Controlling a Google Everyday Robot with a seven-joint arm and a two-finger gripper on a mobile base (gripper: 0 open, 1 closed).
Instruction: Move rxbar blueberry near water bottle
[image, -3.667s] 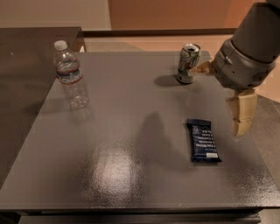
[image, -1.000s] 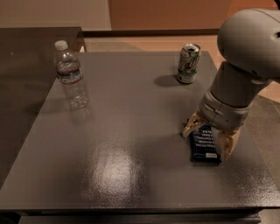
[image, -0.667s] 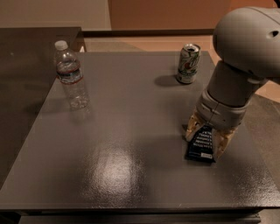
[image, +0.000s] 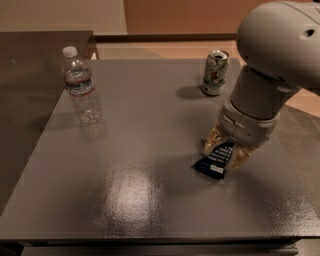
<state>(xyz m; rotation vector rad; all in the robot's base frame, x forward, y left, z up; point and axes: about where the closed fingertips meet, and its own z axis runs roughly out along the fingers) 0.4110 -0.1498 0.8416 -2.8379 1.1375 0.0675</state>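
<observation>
gripper (image: 223, 151) over right of table (image: 125, 150), fingers (image: 211, 142) clamping rxbar blueberry (image: 214, 162), long axis diagonal, pointing lower-left

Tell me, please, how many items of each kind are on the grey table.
clear plastic water bottle with white cap: 1
green-and-white soda can: 1
dark navy-blue flat snack bar wrapper: 1, clamped in the gripper, in front of the can
Total: 3

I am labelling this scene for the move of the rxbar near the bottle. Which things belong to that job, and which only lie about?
Job: rxbar, tilted, at the right of the table; gripper, over it, jaws closed on it; bottle, upright, far left.
Lying about: can, upright, far right.
</observation>
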